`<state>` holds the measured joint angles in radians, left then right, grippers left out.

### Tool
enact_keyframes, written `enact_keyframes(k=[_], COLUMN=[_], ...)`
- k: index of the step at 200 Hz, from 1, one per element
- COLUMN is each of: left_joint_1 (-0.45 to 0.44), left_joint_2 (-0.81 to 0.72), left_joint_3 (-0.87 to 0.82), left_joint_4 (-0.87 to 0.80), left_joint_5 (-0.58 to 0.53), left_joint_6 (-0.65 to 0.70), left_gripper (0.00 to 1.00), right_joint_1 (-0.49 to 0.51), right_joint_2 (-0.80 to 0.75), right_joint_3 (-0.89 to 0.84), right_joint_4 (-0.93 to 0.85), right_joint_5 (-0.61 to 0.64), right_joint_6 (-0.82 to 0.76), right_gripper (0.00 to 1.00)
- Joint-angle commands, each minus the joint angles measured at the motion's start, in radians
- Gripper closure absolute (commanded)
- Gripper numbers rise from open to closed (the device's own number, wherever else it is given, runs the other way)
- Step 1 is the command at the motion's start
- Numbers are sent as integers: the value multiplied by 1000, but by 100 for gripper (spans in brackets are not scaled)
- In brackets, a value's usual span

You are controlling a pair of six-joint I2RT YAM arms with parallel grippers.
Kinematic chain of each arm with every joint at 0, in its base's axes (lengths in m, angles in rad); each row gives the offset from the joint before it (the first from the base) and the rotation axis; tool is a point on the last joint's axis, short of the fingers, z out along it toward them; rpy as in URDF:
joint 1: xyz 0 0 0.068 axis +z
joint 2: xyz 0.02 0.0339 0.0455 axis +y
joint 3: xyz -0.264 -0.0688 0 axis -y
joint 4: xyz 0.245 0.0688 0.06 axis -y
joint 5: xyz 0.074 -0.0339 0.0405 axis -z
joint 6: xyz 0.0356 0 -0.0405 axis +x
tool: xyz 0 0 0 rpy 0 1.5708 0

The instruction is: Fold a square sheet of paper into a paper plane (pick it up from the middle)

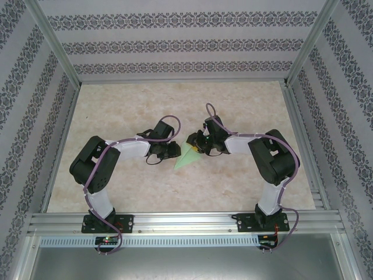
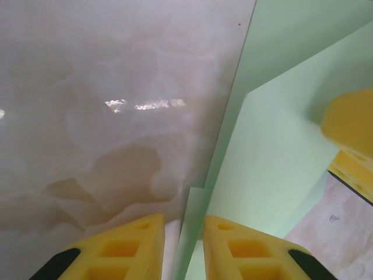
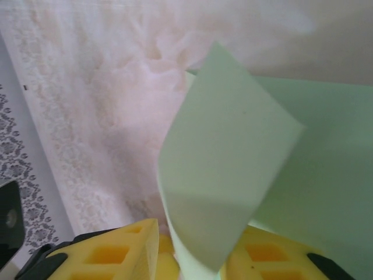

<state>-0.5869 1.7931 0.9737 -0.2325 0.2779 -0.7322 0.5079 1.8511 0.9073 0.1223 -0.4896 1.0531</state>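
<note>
The square sheet of paper (image 1: 185, 157), pale green, lies on the table between the two arms, folded into a pointed wedge with layered flaps (image 2: 274, 151). My left gripper (image 1: 173, 150) sits at its left edge. In the left wrist view its yellow fingers (image 2: 183, 219) stand apart, with a thin raised paper edge in the gap and space on both sides. My right gripper (image 1: 198, 146) is at the paper's top right. A curled-up flap (image 3: 233, 169) rises between its fingers (image 3: 198, 224), covers part of the right one and stays off the left one.
The marble-look tabletop (image 1: 245, 105) is ringed by aluminium rails (image 1: 186, 220) and patterned walls (image 1: 175, 41). A yellow fingertip of the right gripper (image 2: 349, 125) shows at the right edge of the left wrist view, close over the paper.
</note>
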Motion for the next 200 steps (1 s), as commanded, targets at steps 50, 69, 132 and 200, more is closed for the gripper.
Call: enact_keyframes(k=[50,69,132,200], left_joint_1=[46,65,201,243], left_joint_2=[-40,-64,-216,-275], left_joint_3=[-8,-24,-80,-167], left_joint_4=[2,11,65,463], left_joint_5=[39,58,264,543], left_joint_6=[-15,-22,-38,-236], left_gripper=[71,68,18,0], right_joint_1=[34,34,-16,-108], right_joint_2=[13,1,-143,-202], right_joint_3=[-73,-85,-111,-61], right_joint_4=[176,198,332,523], right_joint_5=[-2,0,-121,-331], right_joint_6=[48,53,-37,79], right_gripper=[77,86,93,91])
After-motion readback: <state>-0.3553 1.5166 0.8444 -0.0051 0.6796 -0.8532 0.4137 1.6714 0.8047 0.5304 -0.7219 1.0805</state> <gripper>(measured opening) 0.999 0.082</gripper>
